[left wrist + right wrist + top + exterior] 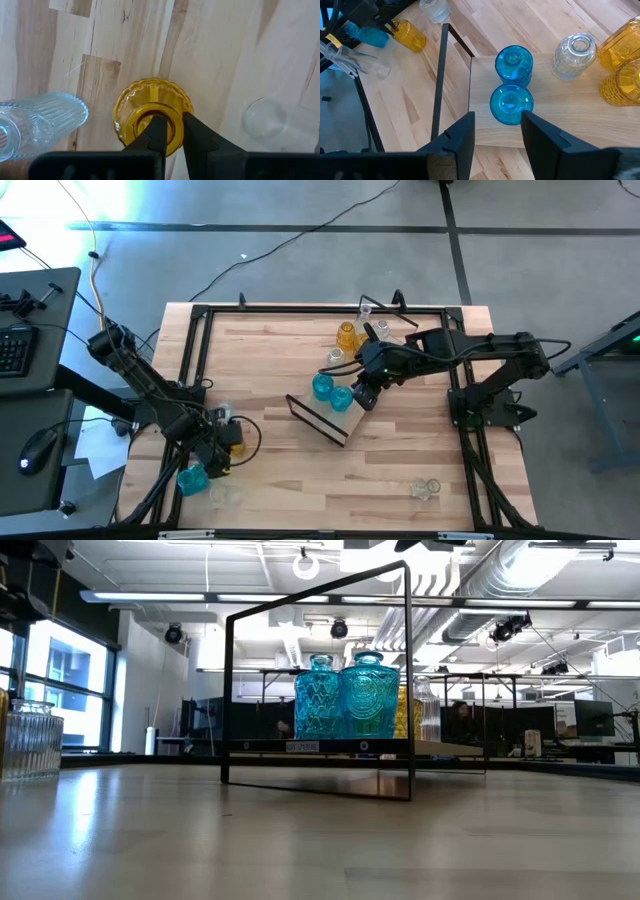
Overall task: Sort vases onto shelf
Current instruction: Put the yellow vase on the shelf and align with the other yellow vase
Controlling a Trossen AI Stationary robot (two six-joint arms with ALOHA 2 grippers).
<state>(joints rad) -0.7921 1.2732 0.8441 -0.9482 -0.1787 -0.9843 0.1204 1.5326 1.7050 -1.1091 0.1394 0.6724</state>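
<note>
1. Left hand (pixel 228 442): near the tabletop's (pixel 400 470) front left corner, clenched on the neck of an amber vase (pixel 152 117); fingers (pixel 155 132) pinch the rim from both sides in the left wrist view.
2. Beside that hand: a teal vase (pixel 191 477) and a clear vase (pixel 218 494) toward the front edge; a ribbed clear vase (pixel 42 122) just beside the amber one.
3. Shelf (pixel 345 425): lying at an angle near the tabletop's middle, with a black wire frame (pixel 320 680) at its near end.
4. On the shelf: two teal vases (pixel 512 82) touching, then a clear vase (pixel 573 55) and amber vases (pixel 622 62) farther along.
5. Right hand (pixel 366 394): above the shelf near the teal pair, released, jaws standing apart and holding nothing.
6. Front right area: one clear vase (pixel 425 489), well apart from the rest.
</note>
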